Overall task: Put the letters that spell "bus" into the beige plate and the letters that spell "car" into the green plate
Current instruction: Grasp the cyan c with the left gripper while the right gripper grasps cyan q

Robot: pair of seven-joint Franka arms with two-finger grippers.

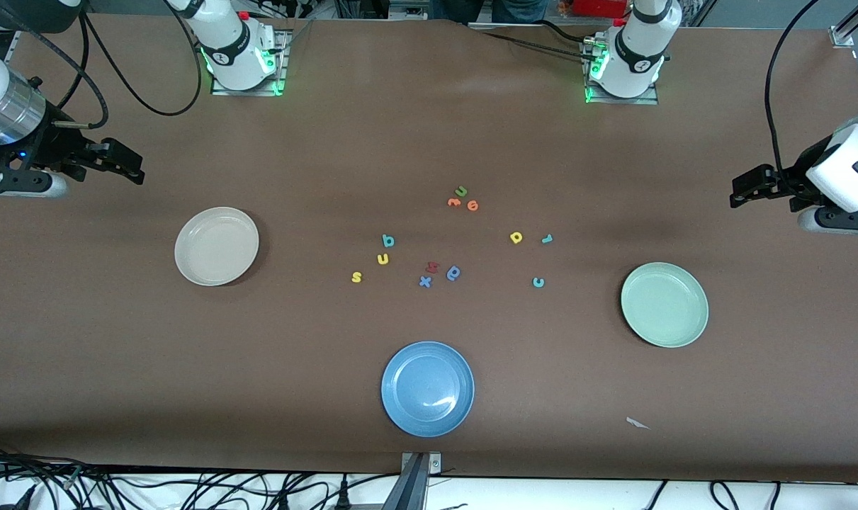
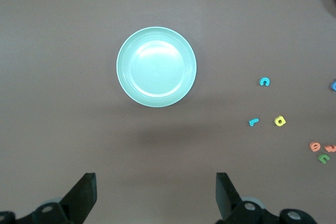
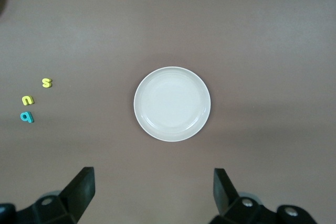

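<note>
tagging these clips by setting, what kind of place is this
Most likely a robotics lab bench. Two arms are bolted along one edge of a brown-covered table, loose cables trail off the edge nearest the front camera, and foam letters and plates are laid out like a test.

White rounded arm bodies, green-lit bases, black cables, each black pincer [image 1: 120, 161] [image 1: 751, 185] with angular fingers.

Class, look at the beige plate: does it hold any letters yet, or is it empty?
Empty. The beige plate shows only bare surface in the front and right wrist views; the yellow s, yellow u and teal b lie on the table.
</note>
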